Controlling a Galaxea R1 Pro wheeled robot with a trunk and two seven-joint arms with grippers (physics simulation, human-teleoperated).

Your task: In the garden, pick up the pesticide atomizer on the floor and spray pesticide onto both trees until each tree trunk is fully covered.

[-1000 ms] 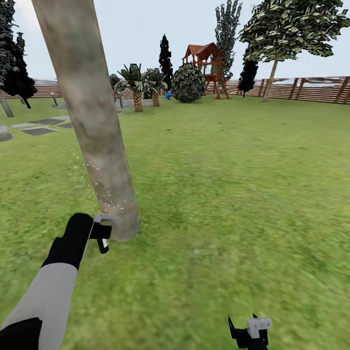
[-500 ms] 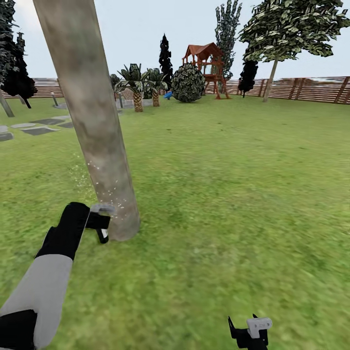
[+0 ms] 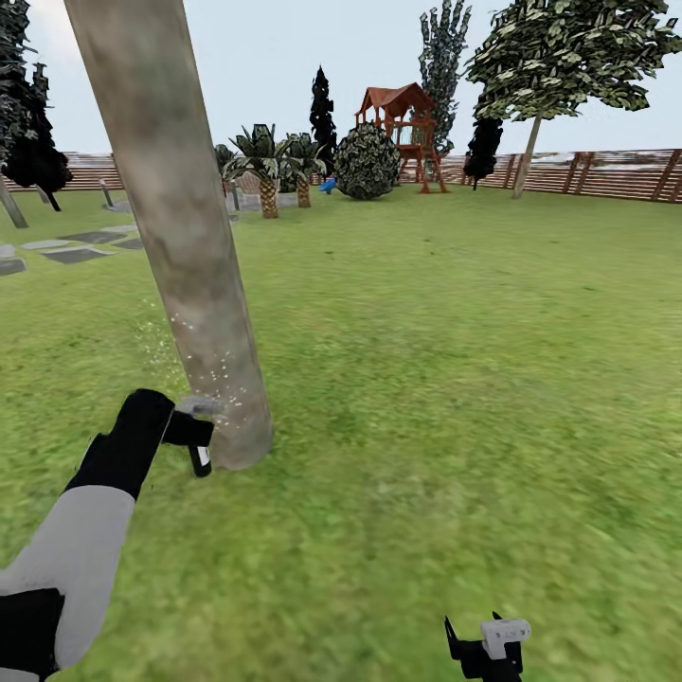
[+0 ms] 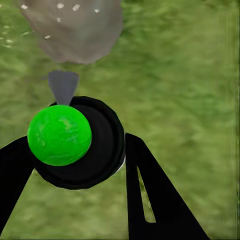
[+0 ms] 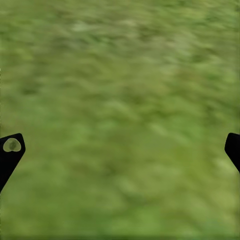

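Head view: left end effector (image 3: 194,438) pinching pesticide atomizer (image 3: 197,428) just beside tree trunk (image 3: 180,237) base; pesticide (image 3: 204,365) specks low. Right end effector (image 3: 485,646) spread. Risk: upper trunk uncovered if nozzle kept low.

I can't read any text, brand, number or sign from here — the pesticide atomizer (image 3: 198,443) shows a small white label, but it's too tiny and blurred for me to make out.
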